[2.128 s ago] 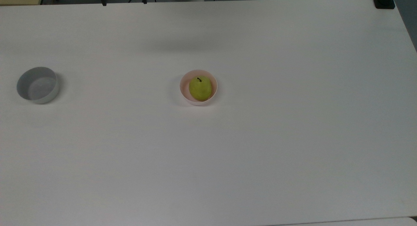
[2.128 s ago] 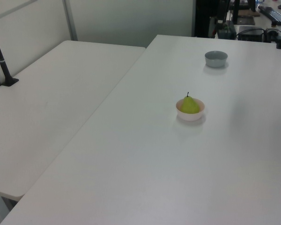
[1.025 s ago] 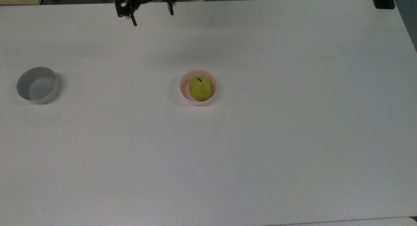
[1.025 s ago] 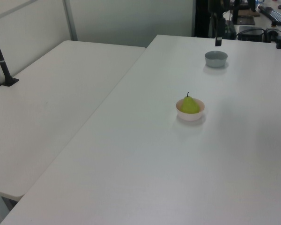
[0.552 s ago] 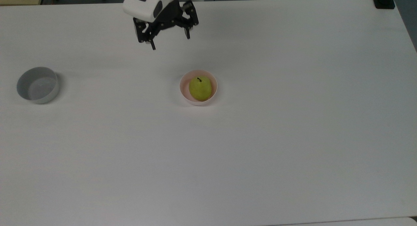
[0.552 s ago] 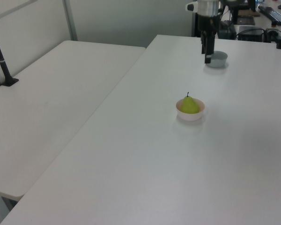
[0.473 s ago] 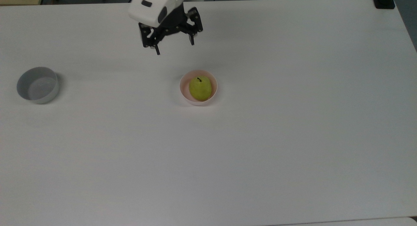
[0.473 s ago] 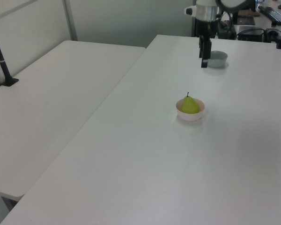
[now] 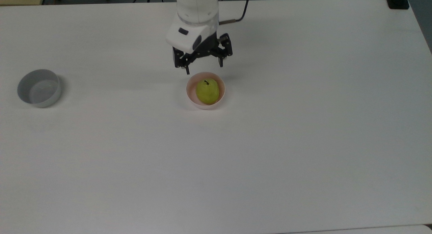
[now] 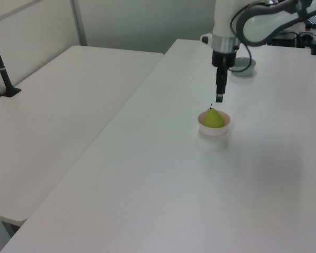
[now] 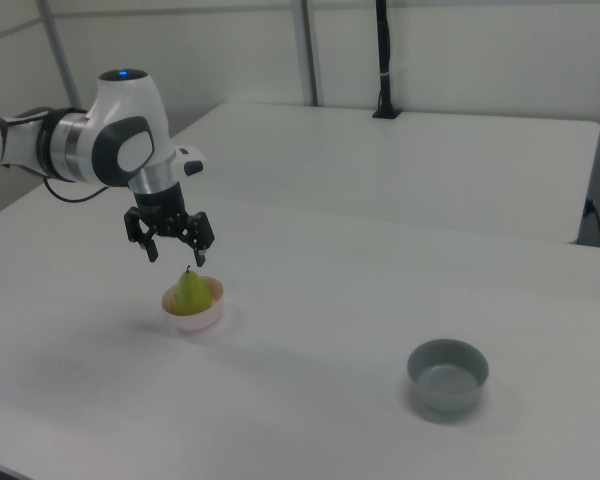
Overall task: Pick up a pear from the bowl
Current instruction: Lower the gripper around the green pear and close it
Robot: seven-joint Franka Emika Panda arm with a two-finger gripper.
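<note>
Pear: your pear (image 9: 207, 91) sat in the pink bowl (image 9: 189, 95), stem up, near the middle of the table (image 9: 303, 143).
Done: nothing was picked up yet, as far as you could see.
Left: you had to come down, close on the pear, and lift.
Gripper: your gripper (image 9: 203, 66) was wide open and empty, above the pear and touching nothing.
Other bowl: the grey bowl (image 9: 39, 88) sat well apart.
</note>
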